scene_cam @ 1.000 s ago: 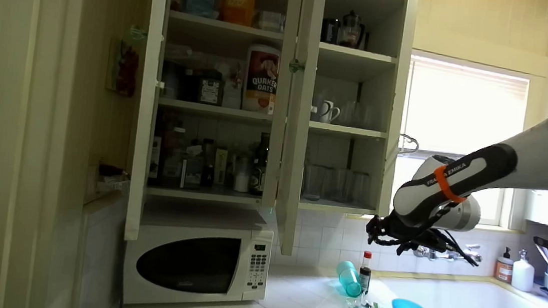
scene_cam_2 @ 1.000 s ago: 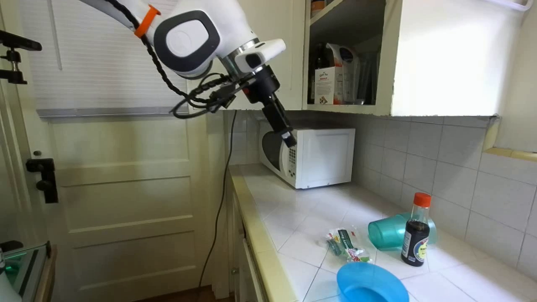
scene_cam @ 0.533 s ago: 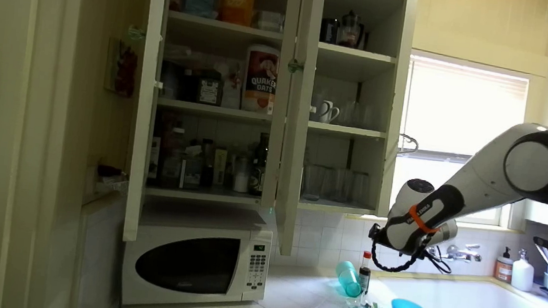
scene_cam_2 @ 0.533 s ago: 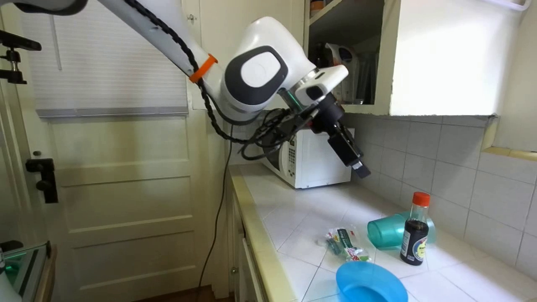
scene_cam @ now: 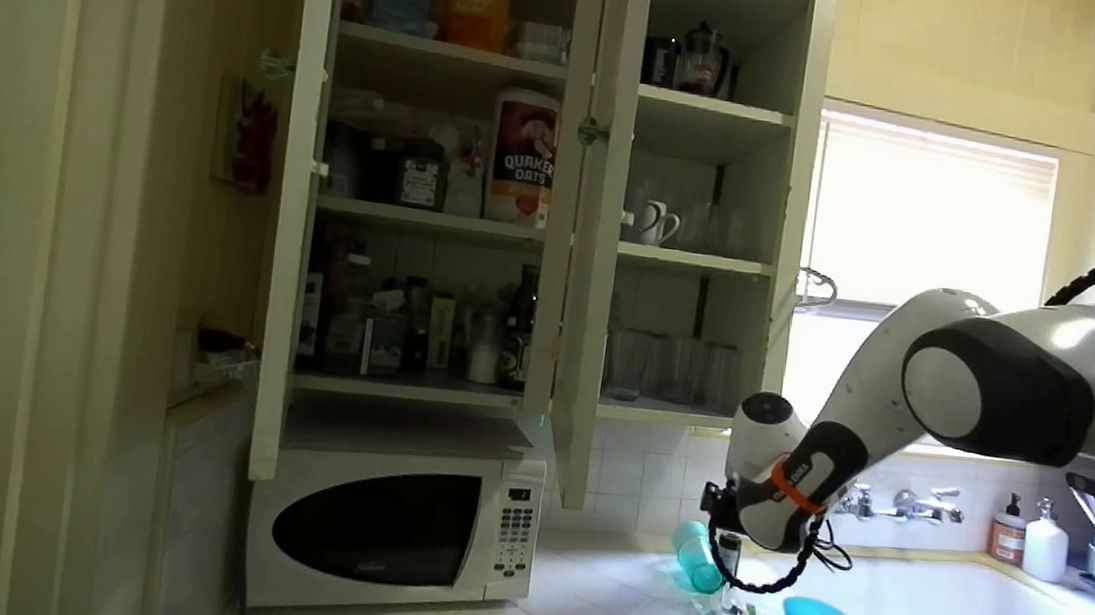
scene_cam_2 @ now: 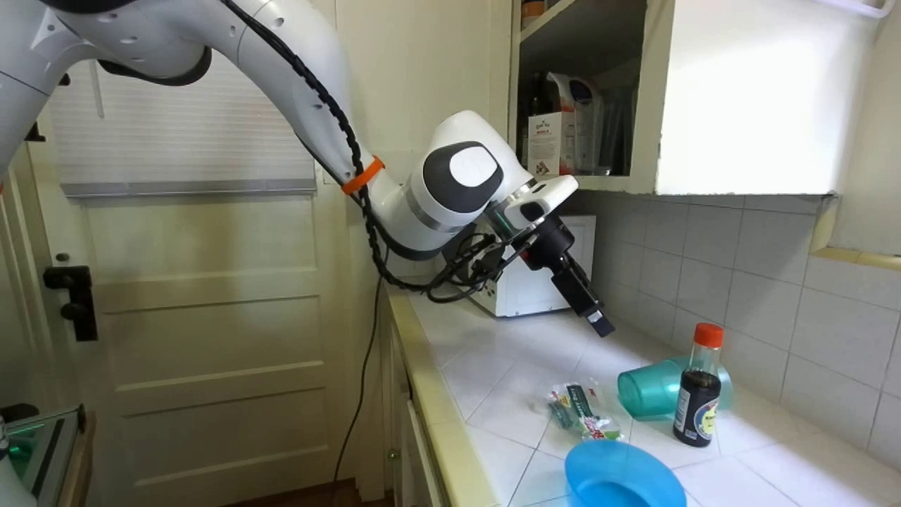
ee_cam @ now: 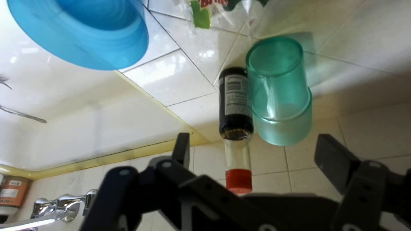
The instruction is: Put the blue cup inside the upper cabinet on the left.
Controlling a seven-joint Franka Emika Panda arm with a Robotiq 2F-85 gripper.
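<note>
The gripper (ee_cam: pixel 256 150) hangs above the counter (scene_cam_2: pixel 507 352), tilted downward, its jaws spread wide apart. The white arm (scene_cam_2: pixel 422 218) slopes down to it from behind. Ahead of the gripper, a dark bottle (ee_cam: pixel 236 99) with a red cap shows in line with the gap in the wrist view; it stands upright on the counter, apart from the gripper in an exterior view. Just beside that bottle, below the gripper's level, teal drinkware (ee_cam: pixel 277 93) lies on its side; whether it is one tumbler or two nested, I cannot tell. A clear packet (scene_cam_2: pixel 584 412) with green and red print lies near them, also lower than the gripper.

Farther from the gripper and below it, the blue cup (scene_cam_2: pixel 623 479) stands upright on the counter, mouth up, near the packet and just beside the sink (ee_cam: pixel 80 134). The sink stretches away on that side of the gripper, a metal utensil (ee_cam: pixel 24 115) lying in it.

On the gripper's opposite side, well apart, sits a white microwave (scene_cam: pixel 366 521). Over the microwave, higher than the gripper, is the upper cabinet (scene_cam: pixel 409 392), its shelves crowded with bottles, jars and boxes.
</note>
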